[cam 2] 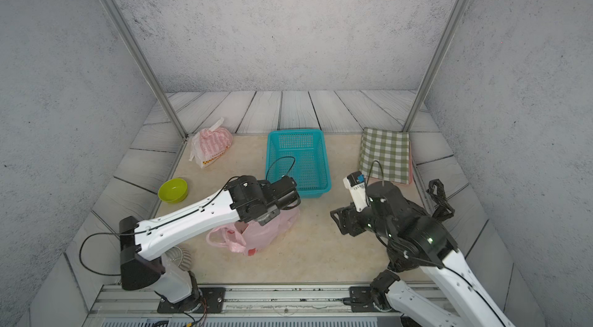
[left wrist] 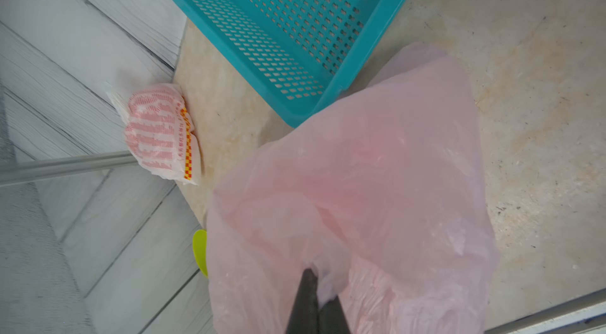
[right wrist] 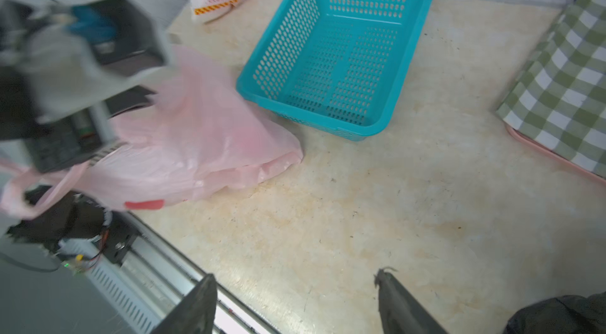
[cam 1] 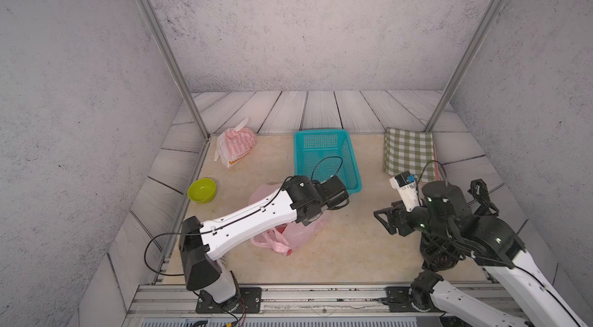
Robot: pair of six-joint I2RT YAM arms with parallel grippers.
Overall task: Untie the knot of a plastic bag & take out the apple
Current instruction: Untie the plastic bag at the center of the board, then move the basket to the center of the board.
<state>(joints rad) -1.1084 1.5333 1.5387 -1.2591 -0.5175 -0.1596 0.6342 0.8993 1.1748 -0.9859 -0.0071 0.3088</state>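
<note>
Pinching a fold of thin film, the left gripper (left wrist: 316,286) has its jaws pressed together on the upper side of the pink bag (left wrist: 377,168). The bag lies slumped on the table (right wrist: 393,201), just beside the near corner of the teal basket (cam 1: 321,142).

The right gripper (right wrist: 296,276) hangs with its jaws spread wide over bare table. It is well apart from the bag and holds nothing.

In both top views the bag's handles (cam 1: 272,242) lie as loose loops on the side nearest the robot, and no tight knot shows between them. The untying therefore looks done, or close to it. The left arm covers part of the mouth, so this is a judgement and not a certainty.

The apple is not plainly in sight. A dark reddish patch at the bag's mouth (cam 2: 244,228) may be it, but it is too small to be sure, and the bag's bulge suggests the fruit is inside. No apple lies on the table or in the basket.

What appears left is the second half of the task. One gripper would hold the mouth open while the free right gripper reaches in, closes on the apple and draws it out clear of the film.
</note>
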